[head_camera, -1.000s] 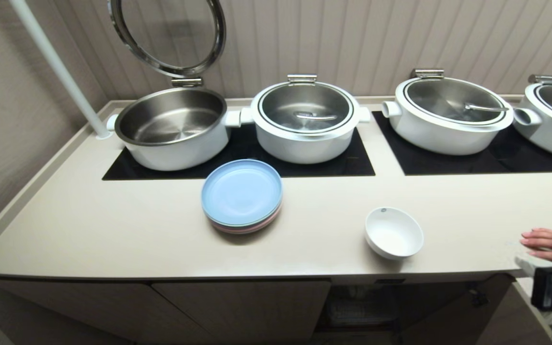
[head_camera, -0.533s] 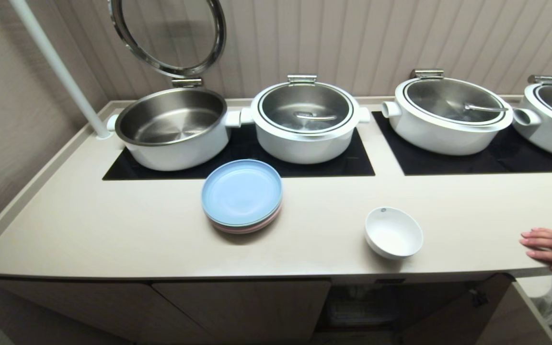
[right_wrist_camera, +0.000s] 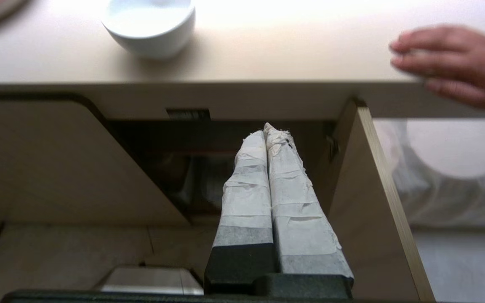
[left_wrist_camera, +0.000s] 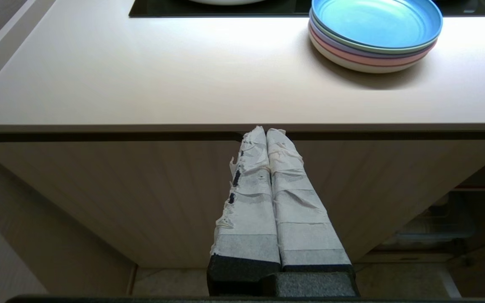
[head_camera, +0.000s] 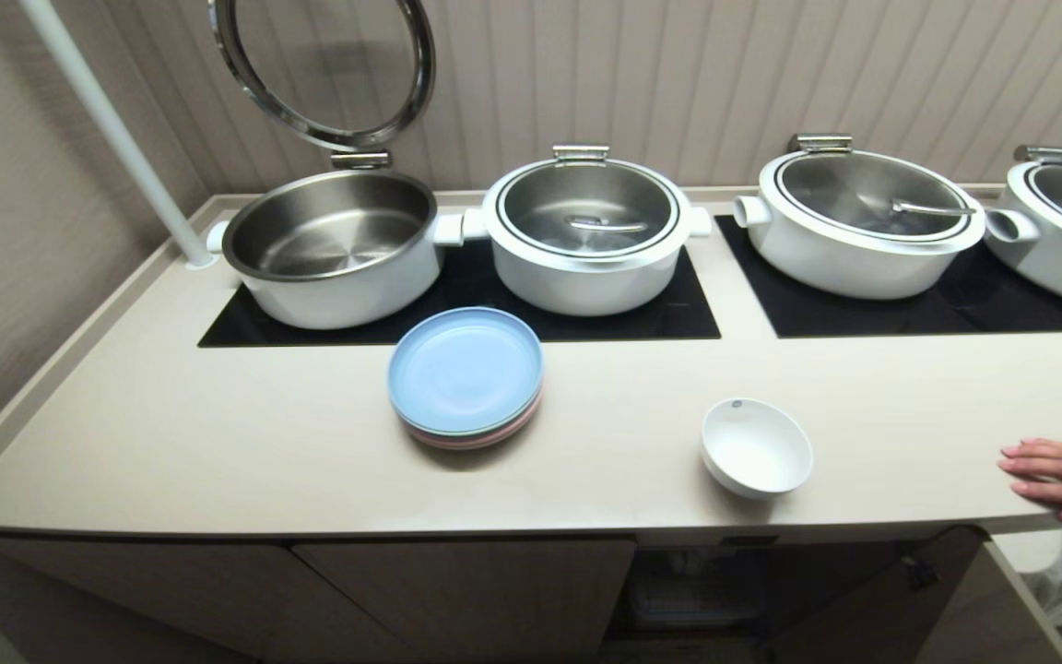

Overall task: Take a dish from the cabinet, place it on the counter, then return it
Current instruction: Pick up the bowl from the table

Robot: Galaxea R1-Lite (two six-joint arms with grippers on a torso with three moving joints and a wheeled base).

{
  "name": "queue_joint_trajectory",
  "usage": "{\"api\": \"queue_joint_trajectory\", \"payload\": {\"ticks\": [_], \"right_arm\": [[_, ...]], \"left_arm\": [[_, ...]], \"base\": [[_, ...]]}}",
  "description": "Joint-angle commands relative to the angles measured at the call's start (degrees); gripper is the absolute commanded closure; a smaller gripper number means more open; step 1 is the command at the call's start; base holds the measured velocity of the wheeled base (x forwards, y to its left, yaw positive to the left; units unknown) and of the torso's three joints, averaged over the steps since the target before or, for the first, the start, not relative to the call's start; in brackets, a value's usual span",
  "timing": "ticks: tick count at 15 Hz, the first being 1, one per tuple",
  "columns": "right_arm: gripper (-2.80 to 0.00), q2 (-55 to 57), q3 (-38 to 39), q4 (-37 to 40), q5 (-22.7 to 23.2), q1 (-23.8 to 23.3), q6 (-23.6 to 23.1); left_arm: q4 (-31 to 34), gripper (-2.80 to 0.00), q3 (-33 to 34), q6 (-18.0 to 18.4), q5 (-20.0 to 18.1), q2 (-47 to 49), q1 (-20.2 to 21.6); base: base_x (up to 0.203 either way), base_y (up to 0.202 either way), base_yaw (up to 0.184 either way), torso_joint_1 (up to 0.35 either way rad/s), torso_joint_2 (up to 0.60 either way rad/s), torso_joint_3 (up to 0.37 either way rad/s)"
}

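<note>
up top, the dish (head_camera: pixel 757 448) sits upright on the beige counter (head_camera: pixel 218 433), near its front edge, above the open cabinet (right_wrist_camera: pixel 150 168). both the left gripper (left_wrist_camera: pixel 266 131) and right gripper (right_wrist_camera: pixel 267 128) hang pressed together, empty, below counter level. ribbed wall (head_camera: pixel 678 74) behind.

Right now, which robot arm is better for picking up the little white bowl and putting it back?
Probably the right. The right gripper hangs shut before the open cabinet, under the bowl. The left gripper faces closed doors, nearer the plates.
</note>
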Motion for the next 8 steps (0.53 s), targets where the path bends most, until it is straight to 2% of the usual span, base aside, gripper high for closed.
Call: {"api": "queue_joint_trajectory", "payload": {"ticks": [1, 4, 8], "right_arm": [[0.00, -6.23, 0.22, 0.02, 0.67, -0.32, 0.28], [0.00, -6.23, 0.13, 0.29, 0.58, -0.32, 2.74], [0.00, -6.23, 0.13, 0.29, 0.50, -0.32, 2.83]], "left_arm": [[-0.01, 0.00, 0.01, -0.03, 0.01, 0.00, 0.00], [-0.01, 0.00, 0.01, -0.03, -0.06, 0.00, -0.01], [-0.01, 0.00, 0.01, -0.03, 0.03, 0.00, -0.01]], "base": [[0.000, 0.000, 0.000, 0.000, 0.00, 0.000], [0.000, 0.000, 0.000, 0.000, 0.00, 0.000], [0.000, 0.000, 0.000, 0.000, 0.00, 0.000]]}}
